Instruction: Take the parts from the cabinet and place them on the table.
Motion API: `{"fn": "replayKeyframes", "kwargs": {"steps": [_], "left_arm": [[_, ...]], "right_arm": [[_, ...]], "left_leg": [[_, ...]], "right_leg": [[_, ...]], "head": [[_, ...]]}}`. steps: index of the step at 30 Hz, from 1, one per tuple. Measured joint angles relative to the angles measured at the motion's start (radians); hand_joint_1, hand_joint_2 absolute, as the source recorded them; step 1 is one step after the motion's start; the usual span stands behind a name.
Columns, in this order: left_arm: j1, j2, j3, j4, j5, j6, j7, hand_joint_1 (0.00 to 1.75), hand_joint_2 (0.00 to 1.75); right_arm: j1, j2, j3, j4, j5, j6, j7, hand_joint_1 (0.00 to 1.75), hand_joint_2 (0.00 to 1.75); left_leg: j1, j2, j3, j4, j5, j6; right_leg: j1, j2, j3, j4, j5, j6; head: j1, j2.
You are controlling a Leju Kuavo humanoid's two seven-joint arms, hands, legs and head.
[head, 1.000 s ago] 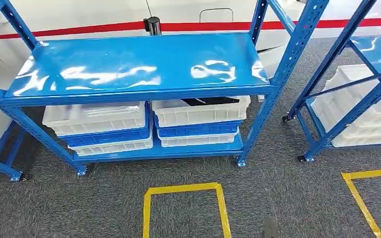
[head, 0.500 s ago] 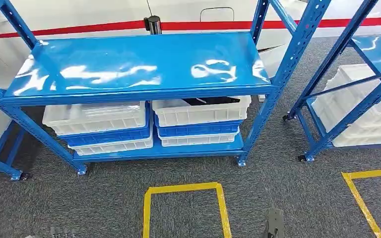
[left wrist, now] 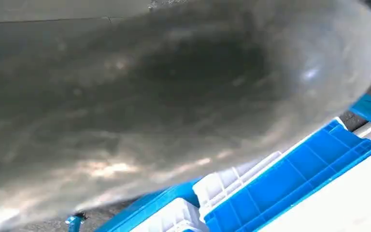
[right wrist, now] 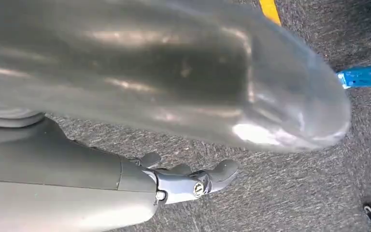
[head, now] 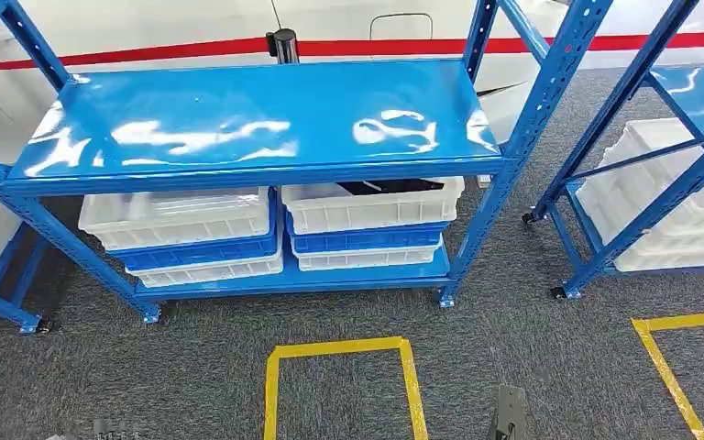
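A blue cabinet rack point(head: 257, 119) stands ahead with stacked white and blue bins on its lower shelf. A black part point(head: 390, 187) lies in the upper right white bin point(head: 371, 209). The left stack's top white bin point(head: 179, 218) shows clear plastic inside from here. My right hand point(head: 509, 417) pokes in low at the frame's bottom, far from the rack; in the right wrist view the right hand point(right wrist: 193, 181) holds nothing, its fingers loosely apart over carpet. My left hand point(head: 115, 429) barely shows at the bottom edge. The left wrist view catches a blue bin point(left wrist: 299, 179) past a grey cover.
A second blue rack point(head: 605, 137) with white bins point(head: 687, 197) stands to the right. Yellow tape marks a square point(head: 339, 353) on the grey carpet before the cabinet, and another outline point(head: 665, 367) at right. A black post point(head: 282, 44) stands behind the shelf.
My right hand has risen slightly into the bottom of the head view, and left fingertips have appeared at the bottom edge. The rack and bins are unmoved.
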Motion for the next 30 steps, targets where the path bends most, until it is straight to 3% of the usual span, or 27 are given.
{"fn": "replayKeyframes", "kwargs": {"steps": [15, 16, 18, 19, 20, 21, 22, 23, 24, 26, 30], "left_arm": [[0.0, -0.001, 0.0, 0.0, 0.0, 0.0, 0.0, 0.0, 0.0], [0.0, -0.001, 0.0, 0.0, 0.0, 0.0, 0.0, 0.0, 1.75], [0.0, -0.001, 0.0, 0.0, 0.0, 0.001, 0.0, 0.0, 1.75], [0.002, -0.001, -0.002, 0.0, -0.03, 0.033, -0.005, 0.0, 1.75], [0.012, -0.005, -0.022, 0.005, -0.102, 0.11, -0.02, 0.0, 1.75], [0.027, -0.008, -0.062, 0.025, -0.211, 0.217, -0.046, 0.0, 1.75], [0.046, -0.008, -0.126, 0.046, -0.338, 0.318, -0.076, 0.0, 1.75], [0.054, -0.011, -0.172, 0.058, -0.405, 0.355, -0.09, 0.0, 1.75], [0.062, -0.014, -0.227, 0.075, -0.461, 0.366, -0.093, 0.0, 1.75], [0.07, -0.019, -0.282, 0.096, -0.458, 0.37, -0.093, 0.0, 1.75], [0.085, -0.022, -0.35, 0.115, -0.451, 0.373, -0.092, 0.0, 1.75]], "right_arm": [[0.0, 0.002, -0.003, -0.001, 0.0, 0.0, 0.0, 0.0, 0.0], [0.0, 0.002, -0.003, -0.001, 0.0, 0.0, 0.0, 0.0, 0.0], [0.0, 0.002, -0.003, -0.001, 0.0, 0.001, -0.002, 0.0, 0.0], [0.001, 0.006, 0.0, -0.006, 0.004, 0.038, -0.033, 0.0, 0.0], [0.007, 0.027, 0.019, -0.032, 0.016, 0.095, -0.089, 0.0, 0.0], [0.008, 0.058, 0.056, -0.05, 0.024, 0.151, -0.185, 0.0, 0.0], [-0.003, 0.089, 0.125, -0.054, 0.025, 0.16, -0.246, 0.0, 0.0], [-0.014, 0.106, 0.179, -0.055, 0.024, 0.16, -0.258, 0.0, 0.0], [-0.023, 0.129, 0.242, -0.056, 0.014, 0.159, -0.258, 0.0, 0.0], [-0.028, 0.156, 0.324, -0.06, -0.017, 0.159, -0.259, 0.0, 0.0], [-0.026, 0.162, 0.437, -0.075, -0.058, 0.167, -0.259, 0.0, 0.0]], "left_leg": [[0.0, 0.0, 0.0, 0.0, 0.0, 0.0], [0.0, 0.0, 0.0, 0.0, 0.0, 0.0], [0.0, 0.0, 0.0, 0.0, 0.0, 0.0], [0.0, -0.001, -0.001, 0.0, 0.0, 0.0], [0.0, 0.0, -0.002, 0.0, 0.0, 0.0], [0.0, 0.003, -0.002, 0.0, 0.0, 0.0], [0.0, 0.008, -0.002, 0.0, 0.0, 0.0], [0.001, 0.011, -0.002, 0.0, 0.0, 0.0], [0.001, 0.01, -0.001, 0.0, 0.0, 0.0], [0.001, 0.004, -0.002, 0.0, 0.0, -0.001], [0.001, 0.005, -0.003, 0.0, 0.0, 0.0]], "right_leg": [[0.0, 0.0, 0.0, 0.0, 0.0, 0.0], [0.0, 0.0, 0.0, 0.0, 0.0, 0.0], [0.0, 0.0, 0.0, 0.0, 0.0, 0.0], [0.0, 0.0, 0.001, 0.0, 0.0, 0.0], [0.0, 0.0, 0.001, 0.0, 0.0, 0.0], [0.001, 0.003, -0.001, 0.0, 0.0, 0.0], [0.001, 0.008, -0.004, 0.0, 0.003, -0.003], [0.002, 0.009, -0.005, 0.0, 0.003, -0.003], [0.002, 0.009, -0.005, 0.0, 0.002, -0.003], [0.003, 0.005, -0.004, 0.0, 0.002, -0.003], [0.002, 0.006, -0.004, 0.0, 0.002, -0.003]], "head": [[0.0, 0.0], [0.0, 0.0], [0.0, 0.0], [0.0, 0.0], [0.0, 0.0], [0.0, 0.0], [0.0, 0.0], [-0.002, 0.0], [-0.002, 0.0], [0.0, 0.0], [0.0, 0.0]]}}
